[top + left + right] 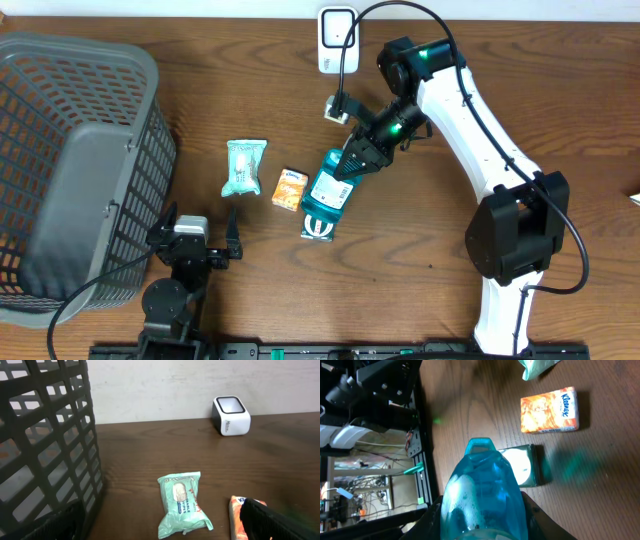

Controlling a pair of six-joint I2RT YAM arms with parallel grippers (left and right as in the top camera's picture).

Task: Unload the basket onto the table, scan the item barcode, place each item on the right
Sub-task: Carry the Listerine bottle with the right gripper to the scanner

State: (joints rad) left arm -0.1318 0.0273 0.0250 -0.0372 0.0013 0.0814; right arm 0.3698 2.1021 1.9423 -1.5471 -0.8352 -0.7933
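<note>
Teal plastic pack (326, 192) is hanging over mid-table beside the Kleenex pack (290, 188) | right gripper (352, 163) is clamping its upper end | left gripper (200, 238) is idling, jaws wide apart | likely light, stiff and slick, so gripping the flat sides looks safest | scanner (338, 40) is sitting at the far edge

We're looking at a table (420, 250) of dark wood, its grain plain to see under a soft sheen. The basket (150, 170) is a matt grey plastic lattice. The scanner (338, 40) wears a glossy white plastic shell. Now the wipes pouch (243, 167): crinkled mint film. The tissue pack (291, 189), smooth orange wrap. And the blue pack (482, 495) gleams, translucent glossy plastic.
</note>
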